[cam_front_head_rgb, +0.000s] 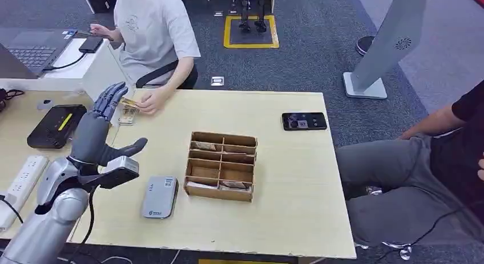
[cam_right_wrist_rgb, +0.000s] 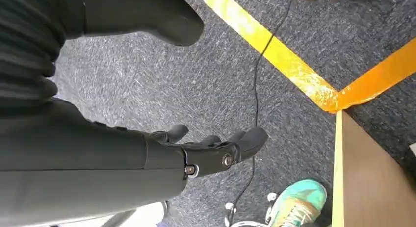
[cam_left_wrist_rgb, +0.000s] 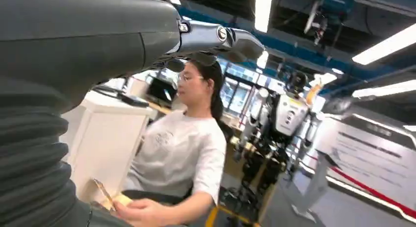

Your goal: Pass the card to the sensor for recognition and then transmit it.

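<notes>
As no writing resolves | sensor (cam_front_head_rgb: 160,198) label illegible | card (cam_front_head_rgb: 129,102) unreadable

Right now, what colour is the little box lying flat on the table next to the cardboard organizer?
Grey; the card sensor shows best in the head view.

Card (cam_front_head_rgb: 129,102): thin, flat, yellowish-tan. It is held at the counter's (cam_front_head_rgb: 274,104) far-left edge in the fingers of a seated person's hand (cam_front_head_rgb: 149,102), just beyond and beside the fingertips of the raised left robot hand (cam_front_head_rgb: 97,127), near them; contact cannot be confirmed. In the left wrist view the card (cam_left_wrist_rgb: 104,193) stands tilted on edge.

Sensor (cam_front_head_rgb: 159,197): flat grey rectangular unit with rounded corners, lying flat on the counter, near and to the right of the left robot hand's wrist, apart from it.
</notes>
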`<control>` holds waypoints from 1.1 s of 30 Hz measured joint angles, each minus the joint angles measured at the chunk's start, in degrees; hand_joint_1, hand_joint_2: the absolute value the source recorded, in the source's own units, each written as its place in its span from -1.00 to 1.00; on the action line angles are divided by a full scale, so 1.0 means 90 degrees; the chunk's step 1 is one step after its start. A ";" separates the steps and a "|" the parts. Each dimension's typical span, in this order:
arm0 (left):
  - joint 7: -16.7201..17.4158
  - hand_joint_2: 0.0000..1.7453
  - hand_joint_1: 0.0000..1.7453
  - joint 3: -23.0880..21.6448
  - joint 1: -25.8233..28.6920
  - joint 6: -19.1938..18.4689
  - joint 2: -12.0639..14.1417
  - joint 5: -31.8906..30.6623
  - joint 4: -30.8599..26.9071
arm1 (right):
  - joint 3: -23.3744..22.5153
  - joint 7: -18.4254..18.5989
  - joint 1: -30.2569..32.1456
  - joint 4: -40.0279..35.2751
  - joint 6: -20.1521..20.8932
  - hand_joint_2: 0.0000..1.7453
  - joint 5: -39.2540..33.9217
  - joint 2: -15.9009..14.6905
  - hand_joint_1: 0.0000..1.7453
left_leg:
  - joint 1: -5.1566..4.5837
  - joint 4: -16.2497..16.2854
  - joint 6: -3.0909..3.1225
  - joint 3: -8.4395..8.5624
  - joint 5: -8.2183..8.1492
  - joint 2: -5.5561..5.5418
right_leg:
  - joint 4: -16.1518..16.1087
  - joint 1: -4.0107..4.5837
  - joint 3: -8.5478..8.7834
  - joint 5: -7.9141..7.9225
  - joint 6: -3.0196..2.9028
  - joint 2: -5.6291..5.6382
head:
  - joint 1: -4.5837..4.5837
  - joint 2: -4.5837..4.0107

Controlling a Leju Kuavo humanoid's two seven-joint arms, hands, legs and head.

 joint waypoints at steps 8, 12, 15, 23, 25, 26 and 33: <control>-0.0670 1.00 -1.00 -0.0570 0.0285 -0.1272 0.0184 0.0165 -0.0740 | 0.0000 0.0087 -0.0004 0.0078 -0.0032 1.00 0.0000 -0.0005 -1.00 | -0.0001 0.0000 0.0000 -0.0002 0.0000 -0.0002 | 0.0000 -0.0001 0.0002 0.0001 0.0000 -0.0001 | 0.0002 0.0000; -0.0843 1.00 -1.00 -0.1130 0.0566 -0.1630 0.0306 0.0289 -0.1246 | 0.0000 0.0109 -0.0001 0.0097 -0.0049 1.00 0.0007 -0.0005 -1.00 | -0.0003 0.0000 0.0002 -0.0002 -0.0002 -0.0001 | -0.0001 -0.0003 0.0001 -0.0001 0.0001 0.0000 | 0.0005 0.0000; -0.0932 1.00 -1.00 -0.1465 0.0789 -0.1780 0.0420 0.0332 -0.1501 | 0.0000 0.0087 -0.0011 0.0095 -0.0027 1.00 0.0007 -0.0007 -1.00 | -0.0002 0.0000 0.0003 -0.0002 -0.0007 -0.0001 | -0.0002 -0.0003 0.0000 -0.0001 0.0001 0.0000 | 0.0002 0.0000; -0.0908 1.00 -1.00 -0.1962 0.1053 -0.1627 0.0617 -0.0243 -0.1746 | 0.0000 0.0022 -0.0007 0.0068 0.0071 1.00 0.0007 -0.0019 -1.00 | 0.0000 -0.0001 0.0002 0.0000 -0.0002 -0.0002 | -0.0001 -0.0001 0.0003 0.0000 0.0001 -0.0003 | 0.0002 0.0000; -0.0901 1.00 -1.00 -0.2055 0.1160 -0.1530 0.0634 -0.0350 -0.1748 | 0.0002 -0.0010 0.0002 0.0046 0.0073 1.00 0.0007 -0.0019 -1.00 | -0.0001 -0.0001 0.0001 0.0001 -0.0001 -0.0002 | -0.0001 -0.0001 0.0004 0.0000 0.0001 -0.0003 | 0.0000 0.0000; -0.0847 1.00 -1.00 -0.2096 0.1234 -0.1496 0.0634 -0.0394 -0.1748 | 0.0000 -0.0015 0.0003 0.0041 0.0073 1.00 0.0007 -0.0019 -1.00 | -0.0001 -0.0001 0.0001 0.0001 -0.0001 -0.0002 | -0.0001 -0.0001 0.0003 0.0000 0.0001 -0.0002 | 0.0002 0.0000; 0.0089 1.00 -1.00 -0.2365 0.1659 -0.0972 0.0578 -0.1466 -0.1518 | 0.0000 0.0185 0.0013 0.0024 0.0075 1.00 0.0007 0.0000 -1.00 | -0.0002 -0.0001 0.0002 -0.0001 -0.0003 -0.0002 | -0.0002 -0.0002 0.0002 -0.0001 0.0001 -0.0003 | 0.0002 0.0000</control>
